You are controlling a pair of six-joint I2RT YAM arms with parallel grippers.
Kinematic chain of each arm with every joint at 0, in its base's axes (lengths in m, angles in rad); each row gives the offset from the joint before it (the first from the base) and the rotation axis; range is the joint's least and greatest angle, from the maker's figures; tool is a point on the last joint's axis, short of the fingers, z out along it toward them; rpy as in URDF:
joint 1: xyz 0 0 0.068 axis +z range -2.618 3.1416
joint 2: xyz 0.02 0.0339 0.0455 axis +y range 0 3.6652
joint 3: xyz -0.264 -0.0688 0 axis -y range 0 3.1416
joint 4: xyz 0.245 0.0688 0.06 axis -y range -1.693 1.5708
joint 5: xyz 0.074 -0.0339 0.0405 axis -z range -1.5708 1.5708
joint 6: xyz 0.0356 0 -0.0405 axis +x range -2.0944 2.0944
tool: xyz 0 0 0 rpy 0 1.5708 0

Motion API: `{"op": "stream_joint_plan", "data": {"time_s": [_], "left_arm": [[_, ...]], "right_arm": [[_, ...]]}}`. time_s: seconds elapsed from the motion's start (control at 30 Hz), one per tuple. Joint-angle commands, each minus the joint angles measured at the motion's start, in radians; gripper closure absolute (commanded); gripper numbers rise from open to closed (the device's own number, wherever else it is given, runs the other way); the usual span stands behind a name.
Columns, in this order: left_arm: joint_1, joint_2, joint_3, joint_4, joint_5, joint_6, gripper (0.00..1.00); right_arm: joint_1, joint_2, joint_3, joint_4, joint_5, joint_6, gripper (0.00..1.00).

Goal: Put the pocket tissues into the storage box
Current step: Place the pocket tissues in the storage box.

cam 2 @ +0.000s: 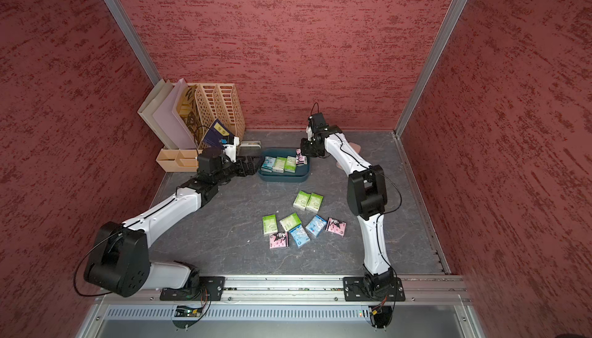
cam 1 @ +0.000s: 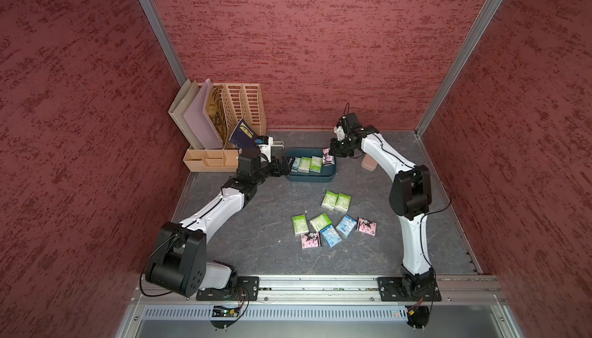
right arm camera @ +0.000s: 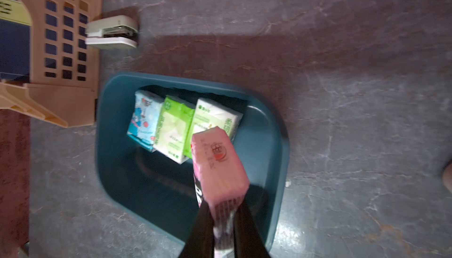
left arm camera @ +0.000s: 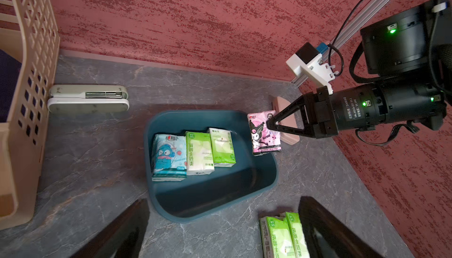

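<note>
1. The pink packet (left arm camera: pixel 264 134) in my grip reads "Kuromi". The motor (left arm camera: pixel 352 110) behind my right gripper (left arm camera: pixel 270 125) reads "DAMIAO".
2. Centre-left in both top views, my left gripper (cam 1: pixel 286 164) is spread wide and holds nothing, at the left end of the storage box (cam 1: pixel 309 179).
3. Inside the box, a light blue packet (left arm camera: pixel 168 156) and two green packets (left arm camera: pixel 199 154) lean side by side.
4. My right gripper pinches the pink packet by one end, over the box's right end.
5. Lower centre, eight loose packets (cam 1: pixel 321 221) lie well apart from the box, with open table (cam 1: pixel 256 224) between.
</note>
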Motion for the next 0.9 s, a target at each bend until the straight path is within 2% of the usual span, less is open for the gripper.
{"op": "stream_joint_plan", "data": {"time_s": [0.0, 0.2, 0.6, 0.77, 0.87], "left_arm": [[0.028, 0.012, 0.031, -0.056, -0.009, -0.004, 0.0], [0.066, 0.009, 0.035, -0.085, 0.014, -0.004, 0.0], [0.096, -0.015, 0.018, -0.113, 0.026, -0.005, 0.0], [0.104, -0.027, 0.018, -0.133, 0.031, -0.001, 0.0], [0.109, -0.027, 0.019, -0.14, 0.039, 0.001, 0.0]], "right_arm": [[0.012, 0.038, 0.048, -0.088, 0.079, -0.004, 1.0], [0.012, 0.073, 0.064, -0.033, 0.104, 0.019, 1.0], [0.012, 0.205, 0.199, -0.001, 0.132, 0.031, 1.0], [0.011, 0.242, 0.227, 0.007, 0.113, 0.04, 0.95], [0.013, 0.249, 0.223, 0.023, 0.096, 0.039, 0.87]]}}
